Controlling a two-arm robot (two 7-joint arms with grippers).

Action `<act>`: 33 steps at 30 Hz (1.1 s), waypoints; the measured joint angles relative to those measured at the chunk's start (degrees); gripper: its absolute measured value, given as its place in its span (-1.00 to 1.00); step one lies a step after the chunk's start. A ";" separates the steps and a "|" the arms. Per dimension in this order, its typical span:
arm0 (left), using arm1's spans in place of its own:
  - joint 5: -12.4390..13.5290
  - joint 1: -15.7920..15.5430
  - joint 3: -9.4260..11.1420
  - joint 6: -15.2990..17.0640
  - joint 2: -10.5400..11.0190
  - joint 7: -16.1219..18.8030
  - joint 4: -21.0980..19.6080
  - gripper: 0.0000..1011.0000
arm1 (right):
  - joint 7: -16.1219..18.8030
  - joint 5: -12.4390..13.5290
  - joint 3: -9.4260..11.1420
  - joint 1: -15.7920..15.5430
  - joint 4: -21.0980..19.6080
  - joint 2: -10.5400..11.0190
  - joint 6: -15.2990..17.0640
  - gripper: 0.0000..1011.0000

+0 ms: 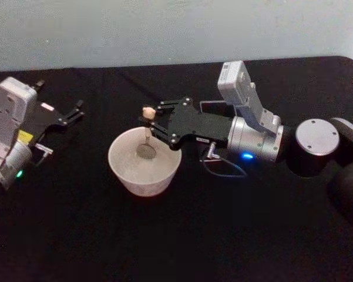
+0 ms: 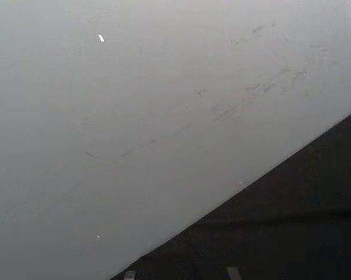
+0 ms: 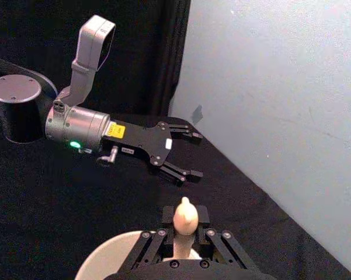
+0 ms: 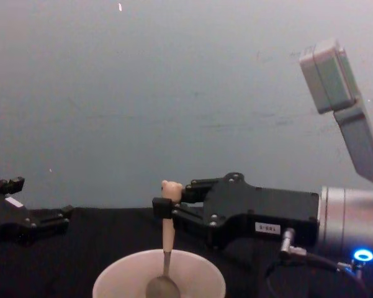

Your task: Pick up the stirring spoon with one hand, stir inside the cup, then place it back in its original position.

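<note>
the stirring spoon (image 4: 167, 239) stands upright, its dark bowl low inside the cup (image 1: 124, 170), which sits mid-way across the black surface (image 1: 76, 235). the right gripper (image 1: 148, 120), reaching in from the right, is clenched on the beige handle just below the knob. the left gripper (image 3: 193, 154) is well apart at the left, released, fingers spread.

Dim all over; the black table (image 1: 164, 247) looks very dark; the wall (image 1: 164, 29) at the top is softly lit.
</note>
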 joint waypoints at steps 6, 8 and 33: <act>0.00 0.00 0.00 0.00 0.00 0.00 0.00 0.98 | 0.05 -0.24 0.34 -0.17 -0.36 -0.10 0.01 -0.58; 0.00 0.00 0.00 0.00 0.00 0.00 0.00 0.98 | 0.05 -0.26 0.43 -0.22 -0.47 -0.11 0.02 -0.58; 0.00 0.00 0.00 0.00 0.00 0.00 0.00 0.98 | 2.90 3.09 2.64 -4.53 -7.78 5.66 0.67 -0.58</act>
